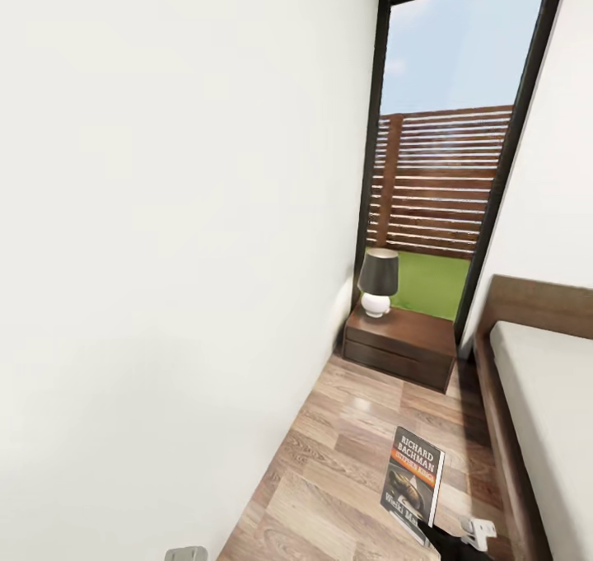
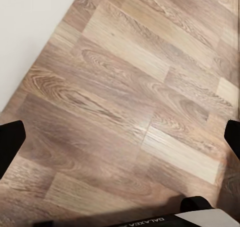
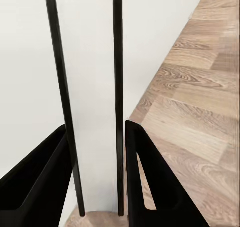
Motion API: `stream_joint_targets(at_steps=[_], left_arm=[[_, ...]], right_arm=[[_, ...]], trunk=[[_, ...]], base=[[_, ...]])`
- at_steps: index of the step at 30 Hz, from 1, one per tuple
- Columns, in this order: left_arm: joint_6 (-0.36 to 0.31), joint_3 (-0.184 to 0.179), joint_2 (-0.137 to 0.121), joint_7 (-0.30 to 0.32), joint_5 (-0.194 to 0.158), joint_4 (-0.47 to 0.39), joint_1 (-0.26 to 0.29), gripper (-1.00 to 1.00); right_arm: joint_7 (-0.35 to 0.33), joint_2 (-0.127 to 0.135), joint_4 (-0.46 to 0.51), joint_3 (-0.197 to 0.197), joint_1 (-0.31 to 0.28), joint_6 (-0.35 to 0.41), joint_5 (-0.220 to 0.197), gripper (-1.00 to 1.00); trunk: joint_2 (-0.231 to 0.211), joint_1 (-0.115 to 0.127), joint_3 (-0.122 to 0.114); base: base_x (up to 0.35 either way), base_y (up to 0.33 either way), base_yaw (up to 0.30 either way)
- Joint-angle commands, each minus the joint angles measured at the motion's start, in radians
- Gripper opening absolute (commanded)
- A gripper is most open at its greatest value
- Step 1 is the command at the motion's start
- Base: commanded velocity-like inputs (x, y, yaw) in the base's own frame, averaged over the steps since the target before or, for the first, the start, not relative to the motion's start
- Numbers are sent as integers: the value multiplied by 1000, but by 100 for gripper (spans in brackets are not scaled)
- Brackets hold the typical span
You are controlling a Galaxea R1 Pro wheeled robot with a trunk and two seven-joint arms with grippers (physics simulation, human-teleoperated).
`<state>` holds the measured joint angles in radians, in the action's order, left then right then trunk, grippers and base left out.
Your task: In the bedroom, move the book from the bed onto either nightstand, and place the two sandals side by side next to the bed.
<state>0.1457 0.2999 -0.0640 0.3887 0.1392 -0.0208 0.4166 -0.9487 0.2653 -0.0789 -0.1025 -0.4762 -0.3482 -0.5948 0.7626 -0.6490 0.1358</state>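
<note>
White walls and wood-plank floor (image 1: 354, 429) run toward a tall window (image 1: 445, 174), where a nightstand (image 1: 401, 343) carries a lamp (image 1: 378, 282), beside the bed (image 1: 543, 396). Upright in the right claw (image 3: 95, 182), clenched on its edges, the book (image 1: 413, 480) hangs above the floor. Left claw (image 2: 120, 137) is spread wide, empty.

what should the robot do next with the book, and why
Probably carry the book forward to the nightstand and set it on the bare top beside the lamp. The right gripper has its fingers closed on the book's edge, and the nightstand stands ahead by the window.
</note>
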Motion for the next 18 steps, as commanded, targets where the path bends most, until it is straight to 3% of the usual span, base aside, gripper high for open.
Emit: stream_joint_targets(at_steps=[1,18], left_arm=[[5,8,0,3,11,1,1,100],[5,8,0,3,10,1,1,100]], right_arm=[[-4,-1,-4,-5,-2,-6,-10,-100],[-4,0,-4,-5,-2,-6,-10,-100]], trunk=[[1,0,2],[1,0,2]], base=[[0,0,-283],[0,0,-283]])
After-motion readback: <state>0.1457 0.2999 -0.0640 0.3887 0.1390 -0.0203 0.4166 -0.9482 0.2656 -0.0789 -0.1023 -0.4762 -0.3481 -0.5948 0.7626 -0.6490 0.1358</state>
